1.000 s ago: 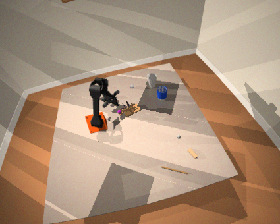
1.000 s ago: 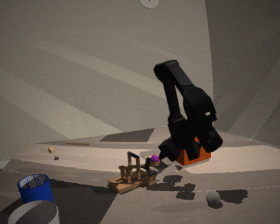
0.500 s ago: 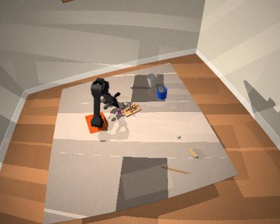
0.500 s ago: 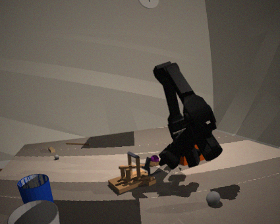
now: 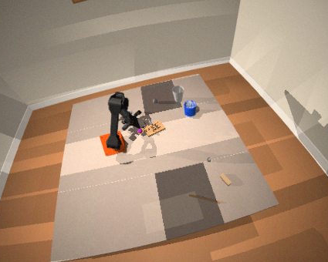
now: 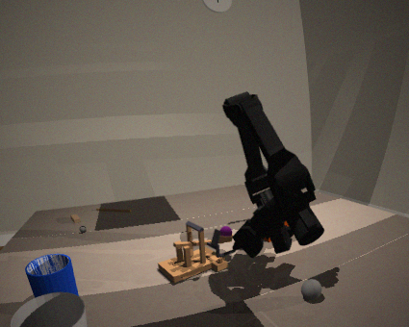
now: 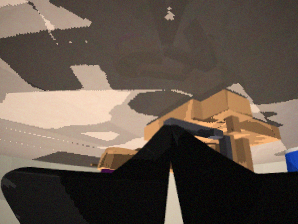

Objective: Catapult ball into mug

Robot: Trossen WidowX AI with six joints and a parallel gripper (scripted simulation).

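The wooden catapult (image 5: 159, 130) (image 6: 176, 275) (image 7: 227, 102) stands in front of the arm, with a dark crossbar and a dark lever. The purple ball (image 5: 140, 131) (image 6: 225, 232) (image 7: 107, 170) is at the cup end of its throwing arm; in the wrist view only a sliver of it shows beside the wooden cup. The blue mug (image 5: 190, 109) (image 6: 54, 279) (image 7: 292, 161) stands upright beyond the catapult. My gripper (image 6: 222, 254) (image 7: 169, 132) is shut and empty, low beside the catapult's lever end. Its fingertips hide part of the catapult in the wrist view, so contact cannot be told.
A clear cup (image 5: 177, 93) (image 6: 49, 313) stands near the mug. A grey ball (image 5: 155, 101) (image 6: 311, 290) lies on the arm's side of that cup. A small grey ball (image 5: 209, 159) (image 6: 83, 229), a wooden block (image 5: 225, 179) (image 6: 75, 218) and a stick (image 5: 204, 199) (image 6: 114, 210) lie farther off.
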